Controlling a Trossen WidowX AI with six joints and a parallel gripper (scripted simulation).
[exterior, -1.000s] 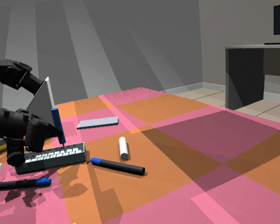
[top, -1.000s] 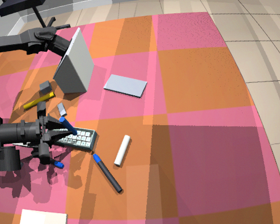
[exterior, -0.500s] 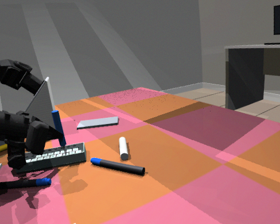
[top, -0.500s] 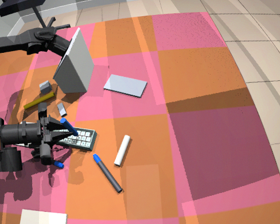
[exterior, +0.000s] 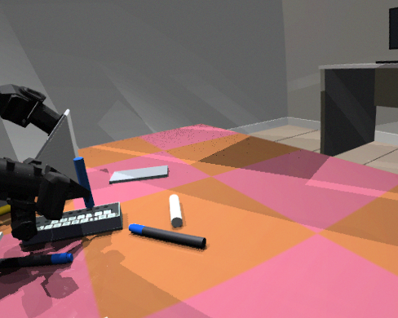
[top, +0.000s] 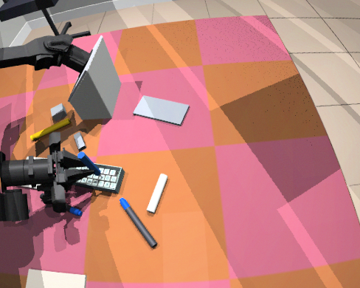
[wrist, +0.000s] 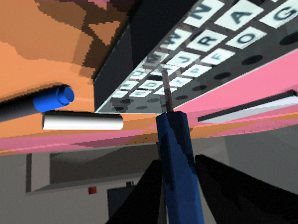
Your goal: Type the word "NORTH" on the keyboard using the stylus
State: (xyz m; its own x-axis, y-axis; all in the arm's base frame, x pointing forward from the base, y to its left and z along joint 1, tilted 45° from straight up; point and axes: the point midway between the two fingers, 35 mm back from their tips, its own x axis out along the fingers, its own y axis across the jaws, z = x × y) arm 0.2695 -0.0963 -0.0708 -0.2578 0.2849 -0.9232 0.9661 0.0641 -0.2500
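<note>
My gripper [top: 94, 171] [exterior: 87, 196] [wrist: 178, 165] is shut on the blue stylus [top: 86, 161] [exterior: 81, 175] [wrist: 174, 131]. The stylus stands steeply, a little tilted, with its thin metal tip pointing down at the keyboard [top: 120, 180] [exterior: 103, 229] [wrist: 111, 70]. The keyboard is dark with white lettered keys; the fingers hide part of it in the top view. In the wrist view the tip is at the middle letter row, at the key just beyond J. Its letter is covered, and I cannot tell whether the key is pressed down.
A blue-capped dark marker [top: 139, 224] [exterior: 170, 237] and a white cylinder [top: 158, 193] [exterior: 175, 209] lie right of the keyboard. Another marker [exterior: 28, 261] lies in front. A pale slab [top: 161, 110] [exterior: 139, 174], grey panel [top: 99, 88], yellow stick [top: 50, 129] and small grey blocks are behind.
</note>
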